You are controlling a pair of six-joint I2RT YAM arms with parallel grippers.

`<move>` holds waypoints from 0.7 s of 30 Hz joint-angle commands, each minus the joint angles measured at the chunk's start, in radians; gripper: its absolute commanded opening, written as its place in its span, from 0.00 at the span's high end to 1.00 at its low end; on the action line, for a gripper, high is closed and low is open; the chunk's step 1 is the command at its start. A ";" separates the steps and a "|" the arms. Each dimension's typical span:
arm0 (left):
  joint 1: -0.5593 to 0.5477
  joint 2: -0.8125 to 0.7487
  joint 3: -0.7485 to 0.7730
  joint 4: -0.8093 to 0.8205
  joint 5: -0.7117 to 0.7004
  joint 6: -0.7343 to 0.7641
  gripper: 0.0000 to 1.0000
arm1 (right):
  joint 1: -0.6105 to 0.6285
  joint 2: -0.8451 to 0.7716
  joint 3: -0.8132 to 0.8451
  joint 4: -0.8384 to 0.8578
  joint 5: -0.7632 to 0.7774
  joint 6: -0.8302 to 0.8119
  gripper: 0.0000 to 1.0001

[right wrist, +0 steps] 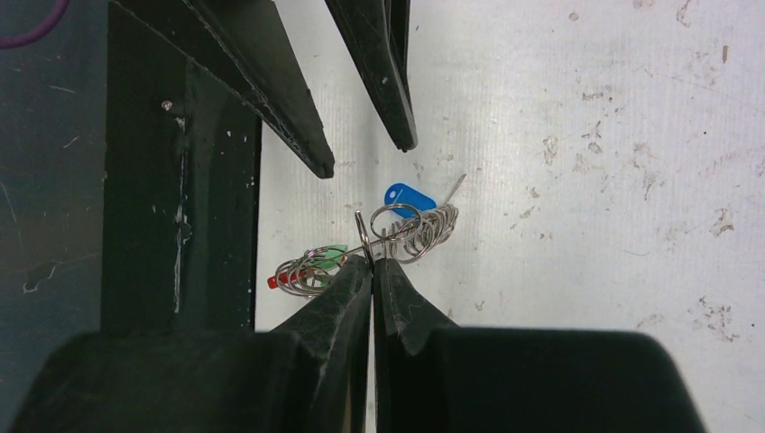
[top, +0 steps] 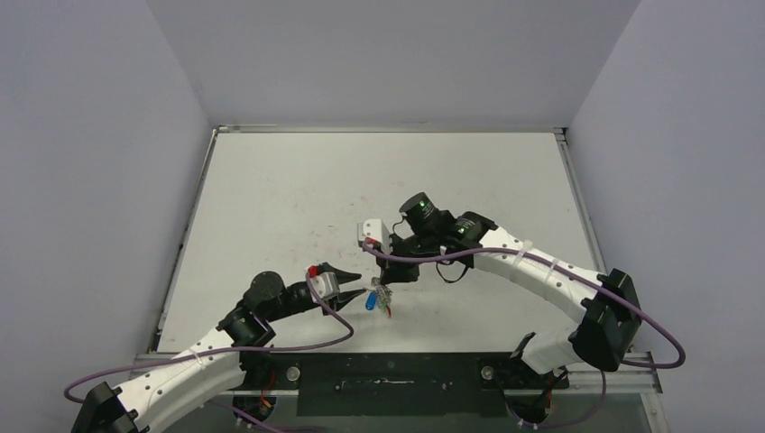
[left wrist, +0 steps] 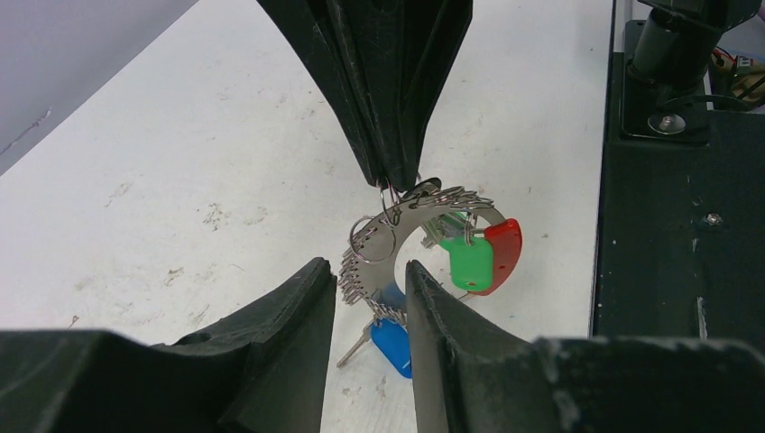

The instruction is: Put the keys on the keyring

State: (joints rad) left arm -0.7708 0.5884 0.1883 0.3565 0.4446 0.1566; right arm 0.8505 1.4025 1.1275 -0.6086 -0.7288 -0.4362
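Pinching keyring [right wrist: 410, 230], right fingers [right wrist: 343, 302] closed, left fingers [left wrist: 293, 311] parted

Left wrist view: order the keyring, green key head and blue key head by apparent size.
1. keyring
2. green key head and blue key head: about alike; the blue one is partly hidden, so no ranking between them.

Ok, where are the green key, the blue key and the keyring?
green key [left wrist: 470, 262], left wrist view, plastic head.
blue key [left wrist: 390, 347], left wrist view, plastic head.
keyring [left wrist: 356, 275], left wrist view, left arc of the coil.
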 commanded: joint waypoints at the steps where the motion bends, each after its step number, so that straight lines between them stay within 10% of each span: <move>1: -0.003 0.012 0.063 0.006 -0.008 0.014 0.68 | 0.041 0.043 0.148 -0.165 0.103 -0.007 1.00; 21: -0.006 0.166 0.079 0.182 0.063 -0.035 0.74 | 0.094 0.216 0.365 -0.324 0.153 0.093 1.00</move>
State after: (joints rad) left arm -0.7712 0.7288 0.2161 0.4339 0.4763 0.1444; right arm 0.9318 1.6306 1.4441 -0.9451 -0.5716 -0.3645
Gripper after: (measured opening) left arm 0.266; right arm 0.034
